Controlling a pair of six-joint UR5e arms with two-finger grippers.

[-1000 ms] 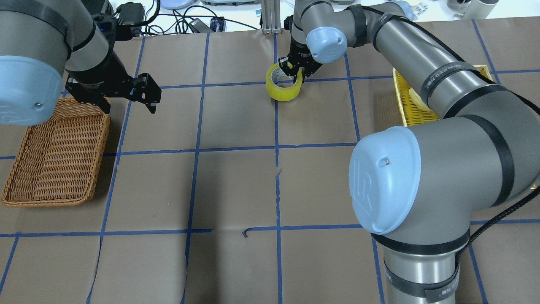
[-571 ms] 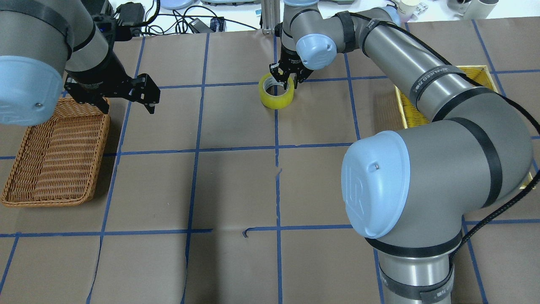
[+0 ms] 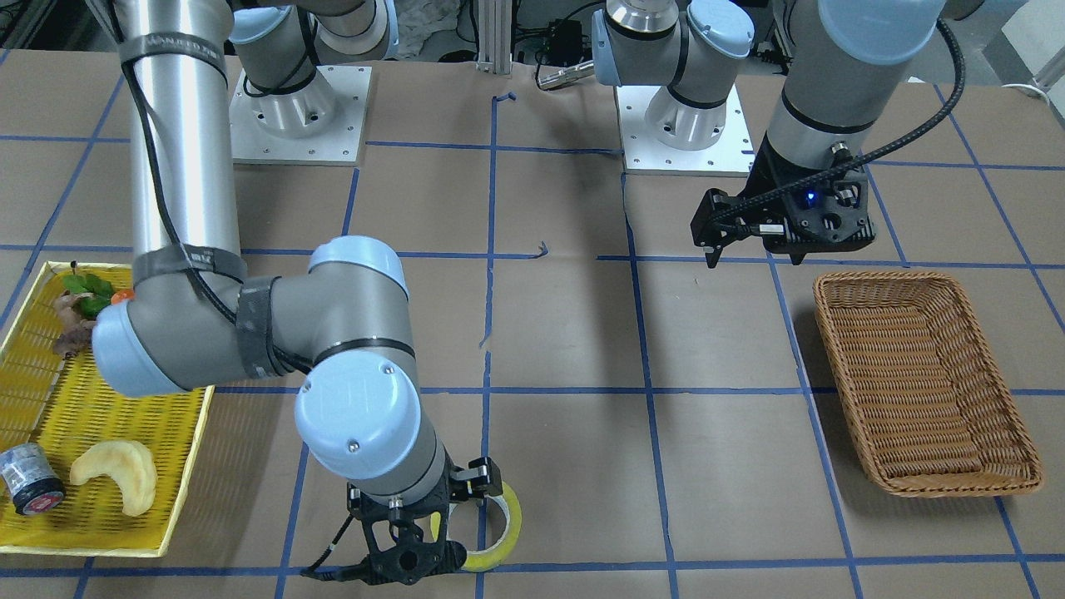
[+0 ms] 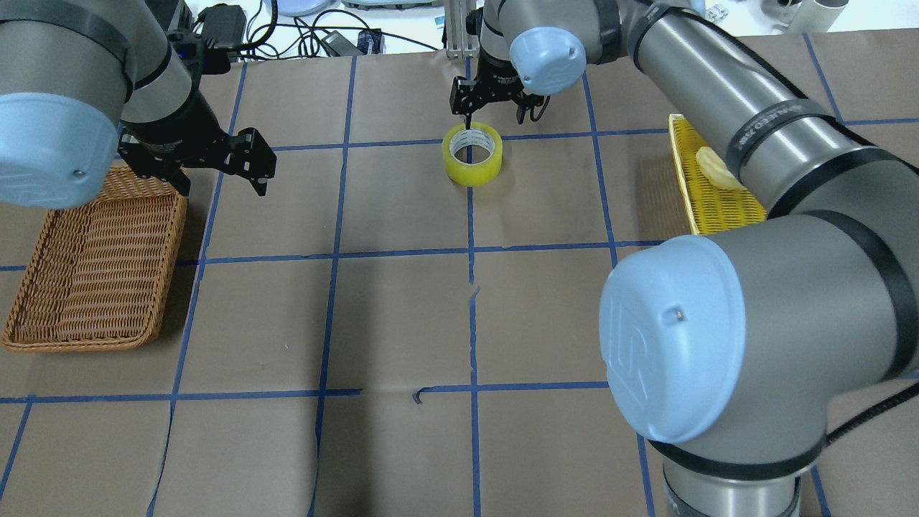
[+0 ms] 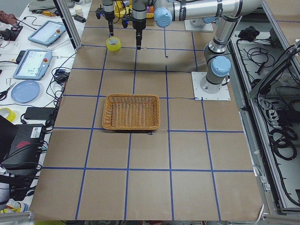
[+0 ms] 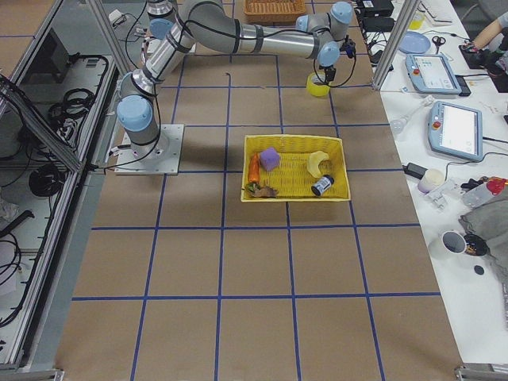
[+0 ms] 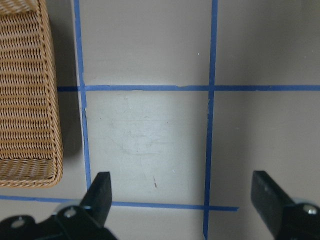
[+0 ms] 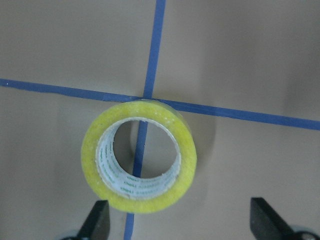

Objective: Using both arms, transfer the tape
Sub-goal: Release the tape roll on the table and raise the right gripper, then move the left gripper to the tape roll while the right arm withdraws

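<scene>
The yellow tape roll (image 4: 472, 164) lies flat on the table on a blue line crossing, its white core facing up. It also shows in the right wrist view (image 8: 97, 145) and, partly hidden by the gripper, in the front view (image 3: 514, 517). My right gripper (image 4: 497, 111) is open and empty. It hovers just above and beyond the tape, and its fingers (image 8: 97, 220) do not touch it. My left gripper (image 4: 221, 187) is open and empty over bare table next to the wicker basket (image 4: 93, 266). It also shows in the front view (image 3: 753, 256).
A yellow tray (image 3: 83, 549) on my right side holds a small grey cylinder (image 3: 29, 480), a pale curved piece (image 3: 116, 474) and other items. Cables and devices lie beyond the far table edge (image 4: 301, 29).
My right gripper set the tilted tape down flat, opened, and lifted back away from it. The left arm has barely moved.
</scene>
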